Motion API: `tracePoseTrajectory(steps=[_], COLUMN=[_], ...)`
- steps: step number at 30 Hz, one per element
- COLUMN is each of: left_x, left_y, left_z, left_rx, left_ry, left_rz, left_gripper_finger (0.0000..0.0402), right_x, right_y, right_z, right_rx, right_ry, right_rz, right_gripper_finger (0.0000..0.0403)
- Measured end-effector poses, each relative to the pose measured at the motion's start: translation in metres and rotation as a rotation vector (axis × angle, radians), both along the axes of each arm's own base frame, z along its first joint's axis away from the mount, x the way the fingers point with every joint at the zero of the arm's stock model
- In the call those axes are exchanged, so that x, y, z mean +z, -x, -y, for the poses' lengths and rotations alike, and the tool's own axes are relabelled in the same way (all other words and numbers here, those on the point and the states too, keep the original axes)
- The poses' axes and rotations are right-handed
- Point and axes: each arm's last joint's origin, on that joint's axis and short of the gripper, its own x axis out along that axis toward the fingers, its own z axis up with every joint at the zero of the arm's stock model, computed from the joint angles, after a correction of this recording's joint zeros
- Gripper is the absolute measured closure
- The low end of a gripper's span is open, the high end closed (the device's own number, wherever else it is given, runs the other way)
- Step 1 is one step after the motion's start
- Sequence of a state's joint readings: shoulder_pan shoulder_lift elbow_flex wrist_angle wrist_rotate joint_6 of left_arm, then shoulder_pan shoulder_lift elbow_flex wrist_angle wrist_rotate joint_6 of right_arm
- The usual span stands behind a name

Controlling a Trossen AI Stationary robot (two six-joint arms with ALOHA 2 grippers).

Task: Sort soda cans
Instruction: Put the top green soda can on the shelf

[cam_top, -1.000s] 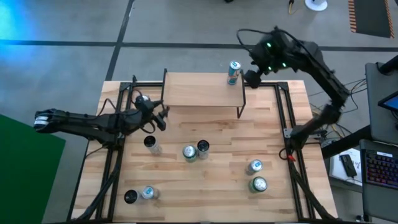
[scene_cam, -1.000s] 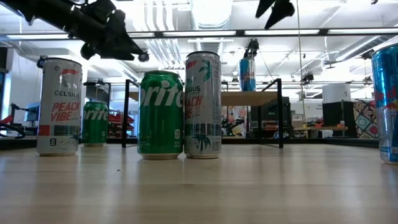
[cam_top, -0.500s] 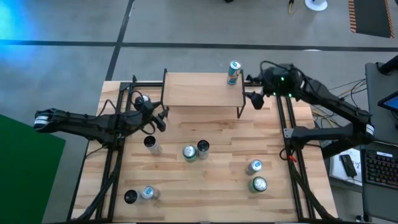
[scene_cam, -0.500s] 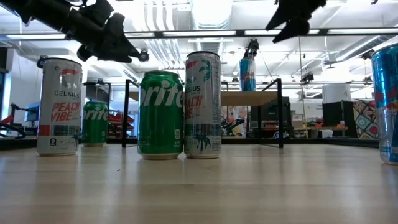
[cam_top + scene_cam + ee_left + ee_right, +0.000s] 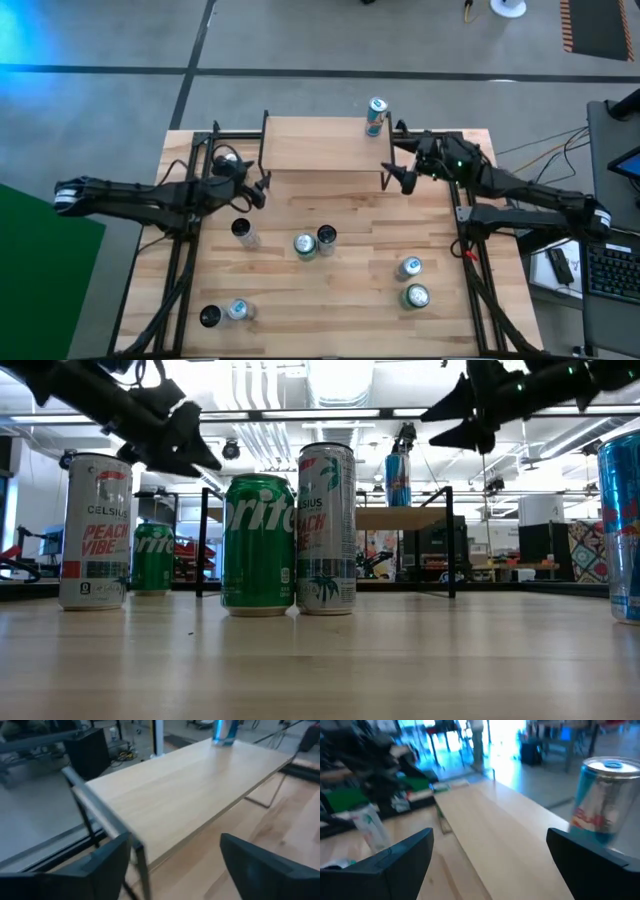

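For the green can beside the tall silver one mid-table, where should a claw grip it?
Grip the green can across its straight side wall, probably from above and on the side away from the silver can, which stands right against it. It is upright, so its round wall suits two opposed fingers.

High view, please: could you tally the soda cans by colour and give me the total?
Green cans: 3, one beside the left arm
Black-topped cans: 3
Pale blue and silver cans: 3
Total: 9
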State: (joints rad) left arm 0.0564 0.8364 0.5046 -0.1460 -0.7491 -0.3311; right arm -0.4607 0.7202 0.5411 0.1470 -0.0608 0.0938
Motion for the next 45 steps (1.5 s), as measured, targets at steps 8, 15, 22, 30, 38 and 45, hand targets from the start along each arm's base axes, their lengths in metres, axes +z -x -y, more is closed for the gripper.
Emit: tracePoseTrajectory(steps=[8, 15, 22, 30, 38, 45], left_x=[0.019, -0.009, -0.033, -0.035, -0.043, -0.05], left_y=[0.024, 0.038, 0.056, 0.057, 0.055, 0.047], left_z=[-0.002, -0.004, -0.018, -0.041, -0.055, -0.065], left_rx=[0.171, 0.271, 0.385, 0.335, 0.313, 0.313], left_ry=[0.115, 0.105, 0.133, 0.15, 0.17, 0.171], left_rz=[-0.114, -0.193, -0.225, -0.21, -0.238, -0.266], left_gripper_finger=[0.0048, 0.0048, 0.0048, 0.0048, 0.0051, 0.007], right_x=[-0.048, -0.043, -0.036, -0.032, -0.031, -0.031], right_y=[0.003, 0.007, 0.006, 0.005, 0.006, 0.006], right_z=[-0.01, -0.013, -0.015, -0.015, -0.015, -0.015], right_rx=[0.04, 0.054, 0.124, 0.122, 0.121, 0.121], right_ry=[0.007, 0.034, 0.022, 0.036, 0.076, 0.077], right_rz=[0.077, 0.182, 0.197, 0.211, 0.209, 0.209], right_gripper_finger=[0.0026, 0.0026, 0.0026, 0.0026, 0.0026, 0.0026])
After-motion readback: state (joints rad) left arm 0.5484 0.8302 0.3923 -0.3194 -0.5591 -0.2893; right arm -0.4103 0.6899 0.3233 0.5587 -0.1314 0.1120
